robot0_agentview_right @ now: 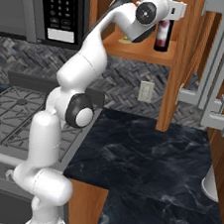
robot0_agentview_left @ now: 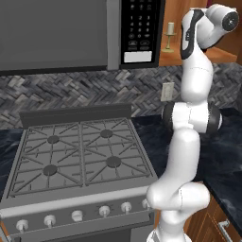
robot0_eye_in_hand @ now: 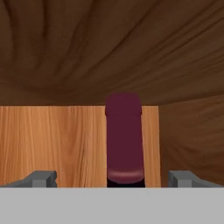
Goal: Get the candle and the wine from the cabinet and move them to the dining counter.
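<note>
We see our white arm reaching up high into the open cabinet [robot0_agentview_right: 183, 63]. The wine [robot0_agentview_right: 163, 33] stands upright on the cabinet shelf, on the right side. In the hand view its dark red top [robot0_eye_in_hand: 124, 140] is right in front of us, in the middle, between our two fingers [robot0_eye_in_hand: 41, 178]. Our fingers are spread wide apart, one on each side of the bottle neck, and they hold nothing. They do not touch it. The candle [robot0_agentview_left: 169, 37] stands upright on the same shelf, to the left of the arm, near the microwave [robot0_agentview_left: 140, 30]. Below are the stove [robot0_agentview_left: 78, 156] and the black worktop [robot0_agentview_right: 148, 154].
</note>
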Motion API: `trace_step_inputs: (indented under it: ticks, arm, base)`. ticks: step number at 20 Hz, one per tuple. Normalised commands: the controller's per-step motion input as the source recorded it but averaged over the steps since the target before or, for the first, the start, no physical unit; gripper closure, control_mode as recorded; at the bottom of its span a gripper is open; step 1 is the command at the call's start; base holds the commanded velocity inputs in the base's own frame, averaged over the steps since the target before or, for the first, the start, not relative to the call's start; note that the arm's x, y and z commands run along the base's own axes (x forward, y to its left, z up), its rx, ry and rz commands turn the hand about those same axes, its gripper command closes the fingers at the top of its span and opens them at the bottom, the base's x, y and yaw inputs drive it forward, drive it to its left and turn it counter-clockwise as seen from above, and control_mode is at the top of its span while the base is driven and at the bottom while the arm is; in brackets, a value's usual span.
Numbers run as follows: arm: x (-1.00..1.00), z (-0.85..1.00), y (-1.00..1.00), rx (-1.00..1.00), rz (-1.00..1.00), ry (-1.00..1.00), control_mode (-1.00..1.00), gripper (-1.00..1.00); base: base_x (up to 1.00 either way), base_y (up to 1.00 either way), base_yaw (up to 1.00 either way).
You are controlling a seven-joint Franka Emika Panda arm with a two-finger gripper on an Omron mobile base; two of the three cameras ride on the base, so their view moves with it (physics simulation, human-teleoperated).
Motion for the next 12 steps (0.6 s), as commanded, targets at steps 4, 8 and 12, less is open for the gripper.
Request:
trace_step_inputs:
  ticks: [4, 8, 12]
  arm:
    - [0.16, 0.00, 0.00, 0.00, 0.00, 0.00, -1.00, -1.00]
    - [0.04, 0.00, 0.00, 0.00, 0.00, 0.00, -1.00, -1.00]
    - [0.00, 0.00, 0.00, 0.00, 0.00, 0.00, -1.00, -1.00]
  base:
    - [0.00, 0.00, 0.00]
    - [0.00, 0.00, 0.00]
    - [0.00, 0.00, 0.00]
